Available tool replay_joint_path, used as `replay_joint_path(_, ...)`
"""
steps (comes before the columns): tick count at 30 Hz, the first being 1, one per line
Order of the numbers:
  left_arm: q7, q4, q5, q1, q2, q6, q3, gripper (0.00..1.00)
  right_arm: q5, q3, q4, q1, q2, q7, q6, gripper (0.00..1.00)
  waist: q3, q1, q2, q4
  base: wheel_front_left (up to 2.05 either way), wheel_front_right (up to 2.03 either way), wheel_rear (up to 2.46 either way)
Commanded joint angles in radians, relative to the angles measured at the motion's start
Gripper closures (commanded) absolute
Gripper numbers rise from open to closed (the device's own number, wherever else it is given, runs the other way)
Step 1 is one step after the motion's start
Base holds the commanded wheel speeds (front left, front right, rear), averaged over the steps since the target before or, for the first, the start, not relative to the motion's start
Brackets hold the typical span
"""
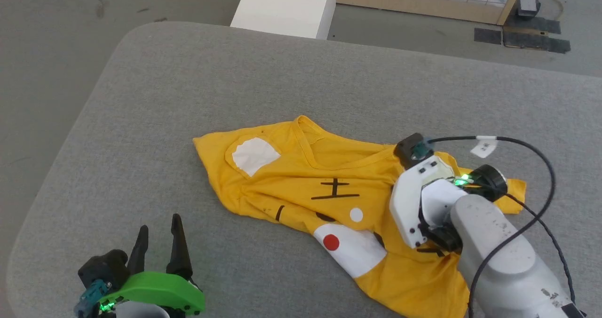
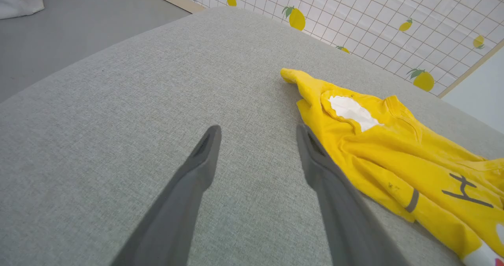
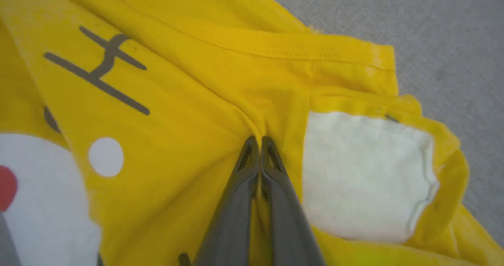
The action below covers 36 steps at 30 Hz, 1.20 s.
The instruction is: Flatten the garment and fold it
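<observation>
Your yellow T-shirt [image 1: 301, 186] lies crumpled on the right half of the grey fabric-covered table [image 1: 225, 87], with its neckline [image 1: 312, 141] pointing away from you and the animal-face print up, so it is neither flat nor folded yet. Your right gripper [image 3: 258, 140] is down on the shirt's right shoulder, just beside the white patch on the right sleeve [image 3: 362, 175]. Its 2 fingers are pressed together, creases run into the tips and yellow cloth shows between them lower down, so I judge it is clamped on a ridge of fabric. That hold makes sense as a handle for drawing the bunched right side outward. Your left gripper [image 1: 160, 224] hovers over bare table at the lower left, with its 2 fingers spread wide and nothing between them. In the head view it is near the shirt but apart from it. It looks staged to take the sleeve on your left [image 1: 254, 155], which lies folded over with its own white patch showing. With only 1 side held, a pull from the right would probably drag the whole shirt rather than stretch it, so you likely want the left claw on that far sleeve first. I cannot tell how many layers the right pinch holds, so watch for the back panel lifting with the front
</observation>
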Motion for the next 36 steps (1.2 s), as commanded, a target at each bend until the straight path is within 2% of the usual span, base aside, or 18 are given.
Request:
replay_joint_path(1,0.002,0.002,0.0,-0.02,0.003,-0.007,0.004,0.0,0.0,-0.033,0.012,-0.005,-0.01,-0.026,-0.002,1.0,0.006,0.0,0.0,-0.014,0.0,0.0,0.0)
replay_joint_path(7,0.002,-0.005,-0.015,-0.011,0.01,-0.009,0.016,0.0,0.003,-0.213,-0.085,0.055,-0.059,-0.106,-0.002,1.0,0.012,0.0,0.0,-0.068,0.0,0.0,0.0)
replay_joint_path(12,0.003,-0.014,-0.02,-0.003,0.024,-0.005,0.027,0.0,-0.037,-0.408,-0.24,0.199,-0.095,-0.099,-0.002,1.0,0.014,0.0,0.0,-0.112,0.0,0.0,0.0)
replay_joint_path(16,0.01,-0.024,-0.024,-0.004,0.033,-0.004,0.033,0.0,-0.101,-0.541,-0.378,0.357,-0.071,-0.052,-0.002,0.98,0.019,0.0,0.0,-0.138,0.0,0.0,0.0)
replay_joint_path(18,0.015,-0.026,-0.026,-0.005,0.038,-0.005,0.033,0.0,-0.12,-0.581,-0.423,0.418,-0.04,-0.043,-0.002,0.89,0.024,0.0,0.0,-0.147,0.0,0.0,0.0)
replay_joint_path(21,0.021,-0.029,-0.032,-0.008,0.041,-0.007,0.034,0.0,-0.138,-0.604,-0.464,0.471,0.011,-0.054,-0.002,0.91,0.029,0.0,0.0,-0.157,0.0,0.0,0.0)
replay_joint_path(22,0.022,-0.029,-0.035,-0.009,0.042,-0.007,0.035,0.0,-0.142,-0.604,-0.471,0.476,0.022,-0.064,-0.002,0.87,0.03,0.0,0.0,-0.16,0.0,0.0,0.0)
replay_joint_path(23,0.023,-0.03,-0.036,-0.009,0.044,-0.008,0.036,0.0,-0.142,-0.607,-0.479,0.478,0.034,-0.078,-0.002,0.71,0.031,0.0,0.0,-0.163,0.0,0.0,0.0)
replay_joint_path(24,0.025,-0.03,-0.038,-0.009,0.046,-0.008,0.038,0.0,-0.135,-0.611,-0.489,0.473,0.049,-0.101,-0.002,0.45,0.031,0.0,0.0,-0.166,0.0,0.0,0.0)
replay_joint_path(25,0.025,-0.031,-0.039,-0.009,0.048,-0.008,0.039,0.0,-0.131,-0.609,-0.495,0.469,0.056,-0.114,-0.002,0.05,0.031,0.0,0.0,-0.168,0.0,0.0,0.0)
replay_joint_path(26,0.026,-0.032,-0.04,-0.009,0.049,-0.007,0.04,0.0,-0.122,-0.602,-0.503,0.463,0.062,-0.127,-0.002,0.0,0.031,0.0,0.0,-0.17,0.0,0.0,0.0)
replay_joint_path(31,0.027,-0.036,-0.042,-0.007,0.056,-0.006,0.043,0.0,-0.016,-0.598,-0.559,0.439,0.073,-0.138,-0.002,0.0,0.025,0.0,0.0,-0.18,0.0,0.0,0.0)
replay_joint_path(36,0.017,-0.058,-0.039,-0.009,0.055,-0.005,0.039,0.0,0.114,-0.599,-0.67,0.47,0.073,-0.149,-0.002,0.0,0.011,0.0,0.0,-0.181,0.0,0.0,0.0)
